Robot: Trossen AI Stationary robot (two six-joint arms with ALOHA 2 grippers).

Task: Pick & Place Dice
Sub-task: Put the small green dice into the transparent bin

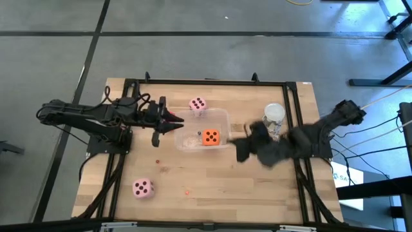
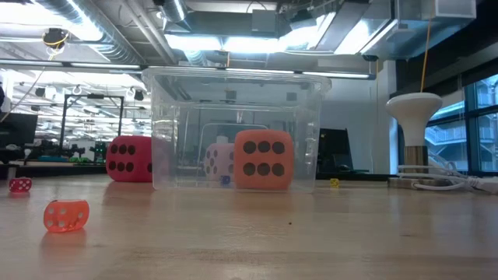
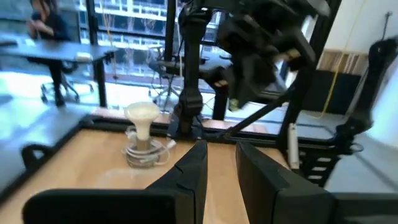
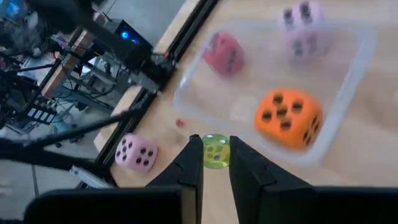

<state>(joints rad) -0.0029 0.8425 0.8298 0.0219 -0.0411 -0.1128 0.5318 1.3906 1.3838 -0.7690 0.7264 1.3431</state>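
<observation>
The table (image 1: 257,187) is pale wood with a visible grain and a smooth, faintly satin surface, framed by matt black metal rails (image 1: 206,82). On it the tub (image 2: 233,128) is clear, glossy plastic with slightly cloudy walls, and the orange die (image 2: 264,159), the red die (image 2: 129,159) and the pink dice (image 1: 197,104) (image 1: 142,188) look soft and matt, like foam, with flat dark pips. Between the matt dark plastic fingers (image 4: 186,165) of the right gripper (image 4: 215,163) sits a small yellow-green die (image 4: 215,151) that looks translucent and shiny.
</observation>
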